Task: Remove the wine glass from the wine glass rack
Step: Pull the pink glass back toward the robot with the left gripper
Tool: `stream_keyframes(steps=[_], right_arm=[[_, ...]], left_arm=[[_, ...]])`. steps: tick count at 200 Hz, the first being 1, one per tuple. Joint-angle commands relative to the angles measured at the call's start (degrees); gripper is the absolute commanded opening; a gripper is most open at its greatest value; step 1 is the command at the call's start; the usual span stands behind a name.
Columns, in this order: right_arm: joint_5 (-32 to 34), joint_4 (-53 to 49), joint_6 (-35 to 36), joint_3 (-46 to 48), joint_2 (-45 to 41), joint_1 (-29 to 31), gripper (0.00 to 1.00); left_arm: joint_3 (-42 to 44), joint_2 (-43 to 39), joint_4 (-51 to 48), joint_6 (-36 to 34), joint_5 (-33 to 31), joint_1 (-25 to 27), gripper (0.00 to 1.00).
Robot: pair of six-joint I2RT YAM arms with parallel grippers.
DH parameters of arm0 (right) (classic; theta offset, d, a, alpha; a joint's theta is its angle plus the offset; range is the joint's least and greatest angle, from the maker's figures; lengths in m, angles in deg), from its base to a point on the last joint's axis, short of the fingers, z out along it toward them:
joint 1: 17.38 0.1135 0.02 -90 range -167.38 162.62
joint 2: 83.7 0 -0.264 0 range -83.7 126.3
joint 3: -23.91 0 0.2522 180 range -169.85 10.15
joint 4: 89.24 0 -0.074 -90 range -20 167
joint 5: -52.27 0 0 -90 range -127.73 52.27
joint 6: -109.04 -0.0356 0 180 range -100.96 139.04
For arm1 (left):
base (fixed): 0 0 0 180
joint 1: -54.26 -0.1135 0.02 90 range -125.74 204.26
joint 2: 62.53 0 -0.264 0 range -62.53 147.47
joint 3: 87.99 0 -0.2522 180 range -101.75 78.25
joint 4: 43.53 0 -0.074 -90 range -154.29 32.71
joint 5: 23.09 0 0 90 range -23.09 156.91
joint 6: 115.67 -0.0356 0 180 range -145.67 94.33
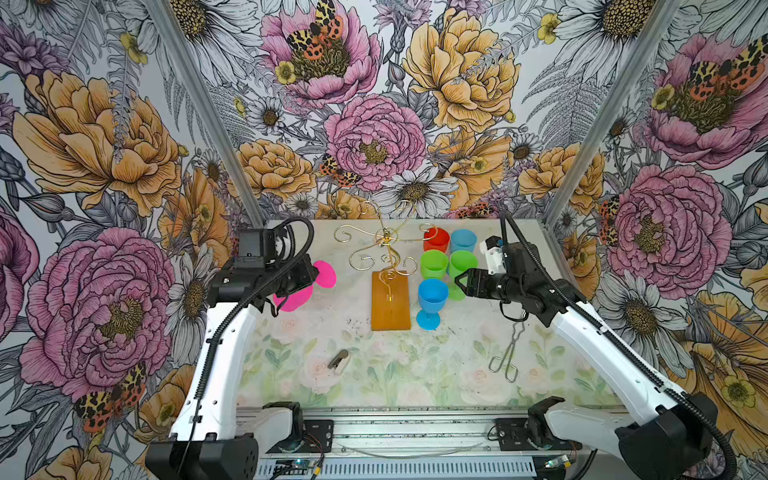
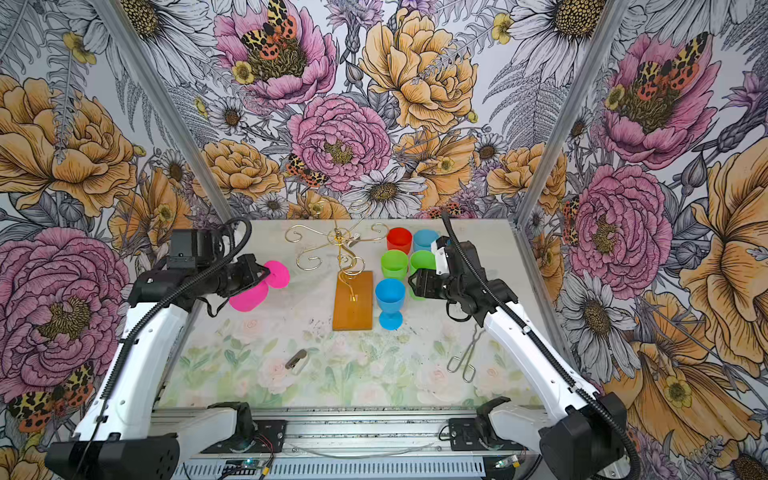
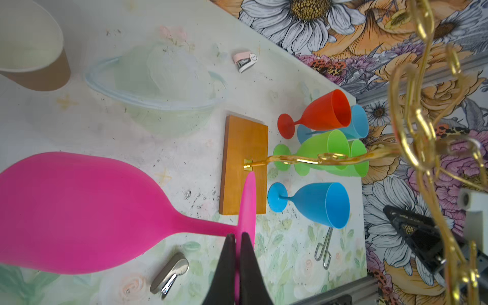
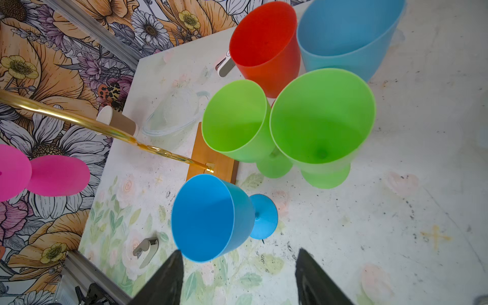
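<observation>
Pink and opaque throughout, the wine glass (image 1: 292, 299) has a rounded bowl, a slim stem and a flat round foot. In both top views it is off the rack (image 1: 390, 303) and to the rack's left, touching none of the wire arms. It is tipped on its side, with the foot towards the rack and the bowl towards the near left. The left gripper (image 3: 237, 237) has its black fingers (image 3: 229, 264) pinched tight on the foot's edge where the stem joins it, as the left wrist view shows. The bowl is held clear of the table (image 1: 332, 332). The rack is thin gold wire with curled scroll arms spreading from a central post, which is fixed to a flat orange-brown wooden base (image 3: 237, 148). Right of the base stand five goblets (image 4: 320, 118): one red, two green and two blue. The right gripper (image 4: 240, 277) hangs beside them with its jaws spread wide and nothing between them. Tongs (image 1: 505, 357) lie nearer the front.
</observation>
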Motion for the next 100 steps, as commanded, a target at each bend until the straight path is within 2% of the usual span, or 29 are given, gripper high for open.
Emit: stream_keyframes(steps=[1, 51, 100], right_arm=[[-1.4, 1.5, -0.2, -1.7, -0.2, -0.3, 0.68], [-5.0, 0.9, -0.5, -1.8, 0.8, -0.1, 0.67], [-5.4, -0.9, -0.4, -2.0, 0.9, 0.6, 0.67]], left_arm=[[2.4, -4.6, -2.3, -2.9, 1.2, 5.0, 0.00], [6.3, -9.6, -2.1, -3.2, 1.6, 23.2, 0.00], [5.1, -6.5, 1.3, -4.9, -5.0, 43.8, 0.00]])
